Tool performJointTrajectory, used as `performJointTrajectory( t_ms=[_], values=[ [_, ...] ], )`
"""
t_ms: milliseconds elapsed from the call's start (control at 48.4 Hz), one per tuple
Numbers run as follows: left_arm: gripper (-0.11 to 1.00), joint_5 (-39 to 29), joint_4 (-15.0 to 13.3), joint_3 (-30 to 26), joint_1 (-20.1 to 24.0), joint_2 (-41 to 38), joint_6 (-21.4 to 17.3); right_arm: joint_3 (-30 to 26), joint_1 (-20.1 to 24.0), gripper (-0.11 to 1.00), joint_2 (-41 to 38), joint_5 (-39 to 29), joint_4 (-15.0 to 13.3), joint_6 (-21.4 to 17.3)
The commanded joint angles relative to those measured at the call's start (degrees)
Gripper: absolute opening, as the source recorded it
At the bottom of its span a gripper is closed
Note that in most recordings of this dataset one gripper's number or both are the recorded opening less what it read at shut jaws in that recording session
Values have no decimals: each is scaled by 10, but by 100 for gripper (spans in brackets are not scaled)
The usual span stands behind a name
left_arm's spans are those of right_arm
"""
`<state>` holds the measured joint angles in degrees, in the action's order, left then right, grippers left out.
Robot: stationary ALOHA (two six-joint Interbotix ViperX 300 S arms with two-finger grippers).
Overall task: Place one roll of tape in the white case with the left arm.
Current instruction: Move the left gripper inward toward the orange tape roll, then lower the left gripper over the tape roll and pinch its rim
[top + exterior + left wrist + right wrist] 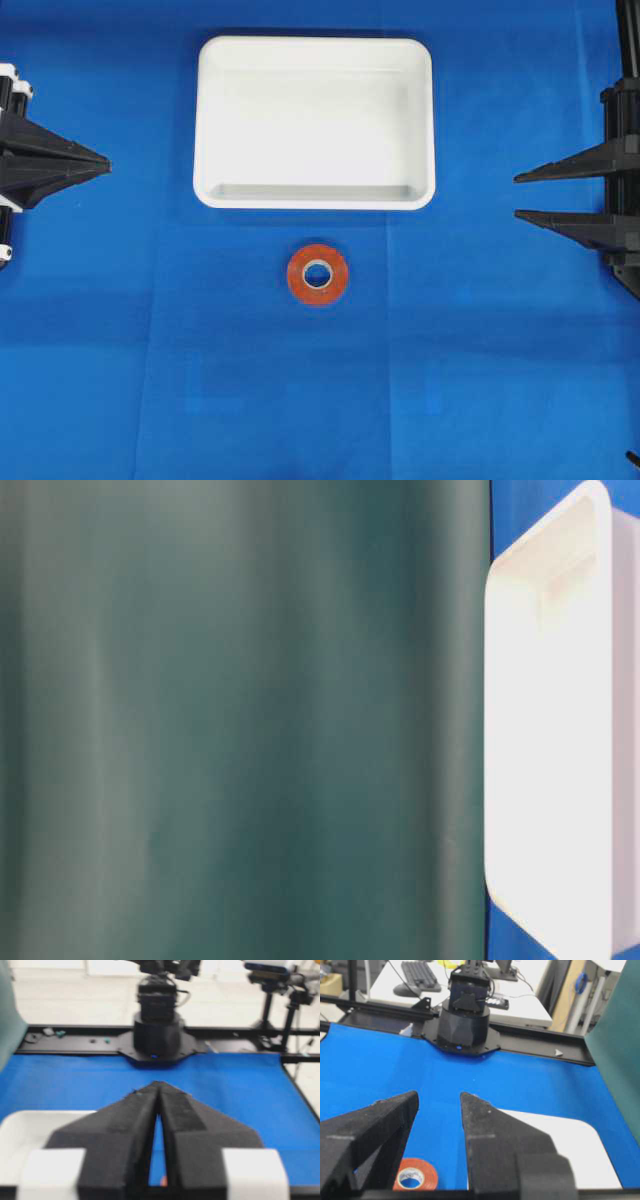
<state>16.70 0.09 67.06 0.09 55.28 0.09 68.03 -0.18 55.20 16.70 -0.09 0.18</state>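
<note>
- On the blue cloth (150,350) we see the roll of tape (318,275) lying flat, just on the near side of the white case (210,120), apart from it.
- At the left edge our left gripper (105,165) is clenched on nothing, well apart from the roll.
- Our right gripper (520,197) stands released at the right edge, equally distant.

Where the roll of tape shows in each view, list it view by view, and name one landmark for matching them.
Overhead: roll of tape lies at centre, just below the white case.
Table-level: not in it; only the case at the right edge.
Left wrist: only an orange sliver low between the shut fingers.
Right wrist: bottom left, between the open fingers.
Shared landmark: the white case.
</note>
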Motion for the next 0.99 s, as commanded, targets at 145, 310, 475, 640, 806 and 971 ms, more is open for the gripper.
performJointTrajectory(
  t_ms=[145, 310, 475, 640, 806, 971],
  values=[
    [0, -18, 19, -6, -28, -10, 7, -25, -22, -9, -10, -18, -1, 4],
    [0, 16, 19, -7, -76, -41, 6, -25, -32, -11, -11, -21, -1, 4],
    [0, 85, 19, -16, -96, -109, 7, -25, -34, -11, -17, -21, -1, 4],
    [1, 127, 19, -36, -98, -178, 7, -24, -34, -11, -20, -25, -1, 4],
    [39, 146, 19, -79, -105, -260, 7, -24, -34, -11, -20, -33, -1, 4],
    [84, 123, 19, -141, -109, -341, 12, -23, -36, -11, -22, -40, -1, 4]
  ],
)
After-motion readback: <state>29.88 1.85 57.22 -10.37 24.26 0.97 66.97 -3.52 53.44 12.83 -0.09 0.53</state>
